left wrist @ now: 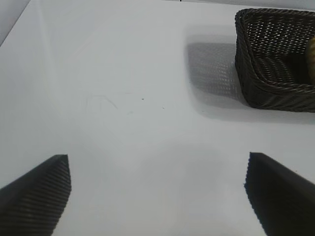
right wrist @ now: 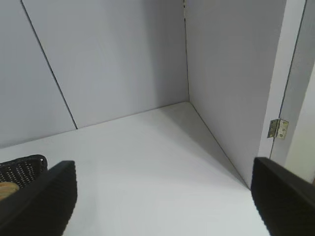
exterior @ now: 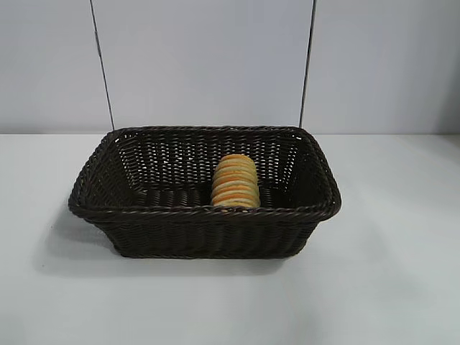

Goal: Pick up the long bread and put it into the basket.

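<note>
Pale grey panels back a white table (exterior: 402, 287), and on it sits the basket (exterior: 205, 233), its braided rim unbroken and its sloping sides upright. Inside lies the long bread (exterior: 235, 181), resting on the basket floor toward the right half, one end near the front wall and the loaf running toward the back. It looks settled and lies below the rim, so the placing itself appears done.

Neither arm shows in the exterior view. The left gripper (left wrist: 157, 196) hangs over bare table, its fingers (left wrist: 37, 194) spread wide with nothing between them; the basket stands well apart from it at the far corner of that view. The right gripper (right wrist: 162, 196) also has its fingers (right wrist: 42, 199) spread wide and empty, facing the corner where the panels meet, near a small metal hinge (right wrist: 277, 129); a sliver of basket and bread shows at the edge beside one finger.

Little can go wrong with the loaf now. The remaining risk is likely the right arm: though the basket rim is well away from its finger, a careless sweep could clip the wicker and shove or tip the light basket, jolting the bread. A swing toward the side panel could equally knock against the wall.
</note>
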Motion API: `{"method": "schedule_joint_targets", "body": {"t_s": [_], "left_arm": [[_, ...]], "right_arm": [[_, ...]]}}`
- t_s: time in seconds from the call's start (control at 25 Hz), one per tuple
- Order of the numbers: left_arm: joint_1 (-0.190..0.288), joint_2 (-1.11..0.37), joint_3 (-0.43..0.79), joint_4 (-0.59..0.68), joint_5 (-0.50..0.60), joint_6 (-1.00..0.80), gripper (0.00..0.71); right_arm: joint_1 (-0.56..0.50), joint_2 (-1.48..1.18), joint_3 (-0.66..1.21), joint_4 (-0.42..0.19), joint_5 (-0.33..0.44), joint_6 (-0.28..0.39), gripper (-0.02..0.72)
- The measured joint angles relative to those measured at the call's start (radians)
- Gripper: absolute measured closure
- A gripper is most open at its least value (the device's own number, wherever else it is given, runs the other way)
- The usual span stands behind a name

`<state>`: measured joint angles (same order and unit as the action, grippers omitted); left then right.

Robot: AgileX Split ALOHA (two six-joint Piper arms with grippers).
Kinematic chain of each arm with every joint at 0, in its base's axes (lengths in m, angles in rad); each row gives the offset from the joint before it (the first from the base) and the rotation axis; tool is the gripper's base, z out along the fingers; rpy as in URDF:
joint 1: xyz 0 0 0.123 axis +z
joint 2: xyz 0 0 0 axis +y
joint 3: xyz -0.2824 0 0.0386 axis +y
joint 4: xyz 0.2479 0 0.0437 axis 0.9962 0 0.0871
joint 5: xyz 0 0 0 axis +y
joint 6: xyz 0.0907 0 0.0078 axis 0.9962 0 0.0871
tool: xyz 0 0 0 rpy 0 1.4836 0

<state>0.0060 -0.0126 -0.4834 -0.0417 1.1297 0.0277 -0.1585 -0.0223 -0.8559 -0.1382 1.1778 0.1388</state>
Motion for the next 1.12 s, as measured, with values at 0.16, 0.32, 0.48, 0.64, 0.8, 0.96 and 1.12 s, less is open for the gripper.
{"method": "schedule_joint_targets", "body": {"t_s": [0.16,0.32,0.48,0.64,0.8,0.96,1.12], "left_arm": [[0.000,0.000,0.000,0.000,0.000,0.000,0.016],[0.000,0.000,0.000,0.000,0.000,0.000,0.016],[0.000,0.000,0.000,0.000,0.000,0.000,0.016],[0.000,0.000,0.000,0.000,0.000,0.000,0.016],[0.000,0.000,0.000,0.000,0.000,0.000,0.016],[0.000,0.000,0.000,0.000,0.000,0.000,0.016],[0.000,0.000,0.000,0.000,0.000,0.000,0.016]], "right_arm": [[0.000,-0.002,0.083,0.021,0.007,0.000,0.022],[0.000,-0.002,0.168,0.024,0.008,-0.012,0.022],[0.000,-0.002,0.272,0.036,-0.003,-0.031,0.022],[0.000,-0.002,0.359,0.039,-0.040,-0.035,0.022],[0.000,-0.001,0.386,0.069,-0.079,-0.044,0.022],[0.000,0.000,0.388,0.091,-0.081,-0.068,0.022],[0.000,0.000,0.389,0.095,-0.082,-0.077,0.022]]}}
